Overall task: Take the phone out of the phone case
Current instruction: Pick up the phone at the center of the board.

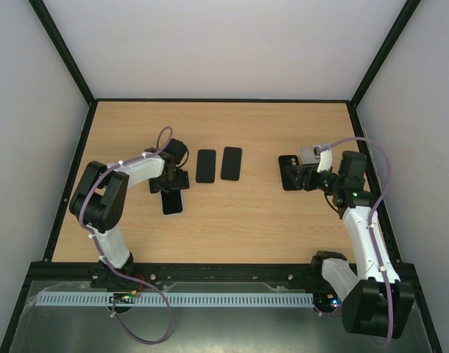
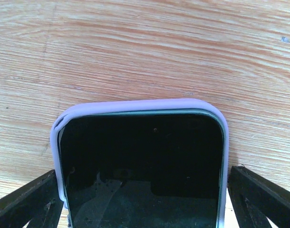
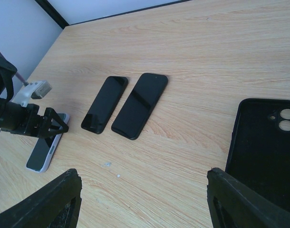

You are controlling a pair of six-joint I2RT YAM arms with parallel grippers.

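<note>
Two tools, both spread. Left tool [image 2: 144, 172] straddles the phone [image 2: 140, 166], which sits screen-up in the phone case [image 2: 135, 105], flat on the tabletop [image 2: 145, 47], left of centre; contact unclear. Right tool [image 3: 144, 175] hangs wide near a black slab with lens holes [image 3: 261, 156]. Black phone [image 3: 104, 104] and second black phone [image 3: 139, 105] lie side by side mid-tabletop.

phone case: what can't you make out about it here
Left wrist: lower part of the phone case and phone cut off by the bottom edge.
Top external: its far end hidden under the left gripper.
Right wrist: case small, partly behind that gripper.
Any view: whether the gripper touches it.
</note>
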